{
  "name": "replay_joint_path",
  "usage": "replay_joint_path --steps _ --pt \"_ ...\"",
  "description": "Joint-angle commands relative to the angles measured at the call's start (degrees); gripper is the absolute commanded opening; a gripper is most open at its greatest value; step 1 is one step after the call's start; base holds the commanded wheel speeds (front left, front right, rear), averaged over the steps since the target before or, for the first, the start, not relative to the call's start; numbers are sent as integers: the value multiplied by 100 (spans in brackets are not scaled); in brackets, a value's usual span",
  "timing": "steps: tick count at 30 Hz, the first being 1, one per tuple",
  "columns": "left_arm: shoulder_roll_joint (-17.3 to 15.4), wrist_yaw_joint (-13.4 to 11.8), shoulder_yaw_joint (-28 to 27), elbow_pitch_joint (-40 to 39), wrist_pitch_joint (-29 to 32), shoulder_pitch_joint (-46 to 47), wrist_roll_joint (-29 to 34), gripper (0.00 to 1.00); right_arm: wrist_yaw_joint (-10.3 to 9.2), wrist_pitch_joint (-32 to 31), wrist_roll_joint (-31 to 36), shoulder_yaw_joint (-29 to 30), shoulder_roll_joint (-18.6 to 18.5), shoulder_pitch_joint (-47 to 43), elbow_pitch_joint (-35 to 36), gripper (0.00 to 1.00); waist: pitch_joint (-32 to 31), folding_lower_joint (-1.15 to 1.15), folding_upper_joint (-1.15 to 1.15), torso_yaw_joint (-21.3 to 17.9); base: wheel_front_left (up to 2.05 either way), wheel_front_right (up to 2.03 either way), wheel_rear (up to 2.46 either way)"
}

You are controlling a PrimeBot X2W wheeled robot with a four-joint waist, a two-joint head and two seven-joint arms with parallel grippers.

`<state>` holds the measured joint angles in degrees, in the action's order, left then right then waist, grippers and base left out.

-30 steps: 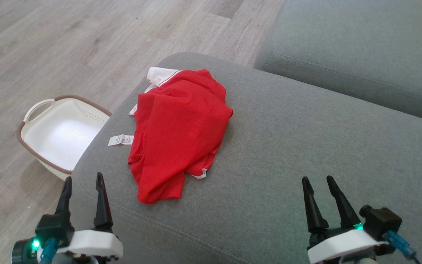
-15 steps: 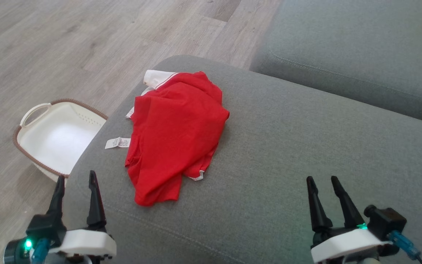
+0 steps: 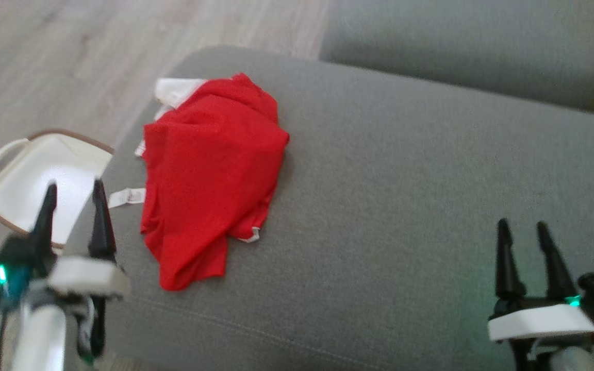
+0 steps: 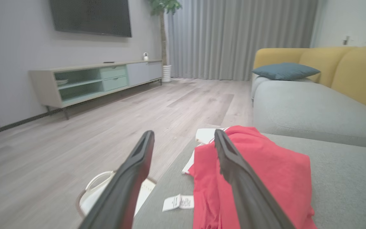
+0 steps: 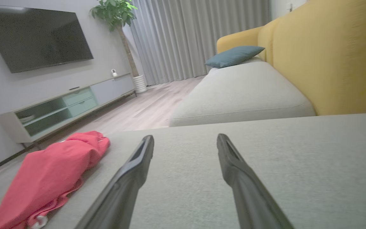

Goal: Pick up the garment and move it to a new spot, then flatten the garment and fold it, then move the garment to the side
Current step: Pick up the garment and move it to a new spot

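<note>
A crumpled red garment (image 3: 209,175) with white trim and a white care label (image 3: 127,197) lies on the left part of the grey sofa cushion (image 3: 405,206). My left gripper (image 3: 72,186) hovers open at the cushion's left edge, just left of the garment, with nothing between its fingers. In the left wrist view the garment (image 4: 262,178) lies ahead and to the right of the open left gripper (image 4: 183,135). My right gripper (image 3: 523,226) stands open over bare cushion at the lower right, far from the garment (image 5: 52,175), which lies at the left in the right wrist view.
A white laundry basket (image 3: 23,180) with a brown rim sits on the wooden floor left of the sofa. A second grey cushion (image 3: 462,46) lies behind, with a yellow backrest (image 5: 329,60) and a blue pillow (image 5: 233,55). A TV cabinet (image 4: 94,79) stands along the far wall.
The head camera has turned, shifting the whole picture left and blurring it. My left gripper has risen toward the garment's left side. The garment has not moved.
</note>
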<state>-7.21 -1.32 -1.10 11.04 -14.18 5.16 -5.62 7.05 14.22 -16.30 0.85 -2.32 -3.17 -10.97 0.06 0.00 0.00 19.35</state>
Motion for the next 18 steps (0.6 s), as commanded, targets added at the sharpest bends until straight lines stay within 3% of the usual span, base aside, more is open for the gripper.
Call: replay_joint_path --steps 1,10,18 --pt "-219 95 -165 -40 41 598 16 100 44 78 101 -16 -55 289 265 100 384 0 0 -257 0 0 0" --pt "-943 764 213 1599 1412 2836 -194 100 44 -32 487 459 -55 691 769 100 1454 0 0 -699 0 0 0" --pt "-1359 878 1164 2777 2575 4192 -1043 100 44 -103 497 385 -55 930 1039 100 2131 0 0 -1018 0 0 0"
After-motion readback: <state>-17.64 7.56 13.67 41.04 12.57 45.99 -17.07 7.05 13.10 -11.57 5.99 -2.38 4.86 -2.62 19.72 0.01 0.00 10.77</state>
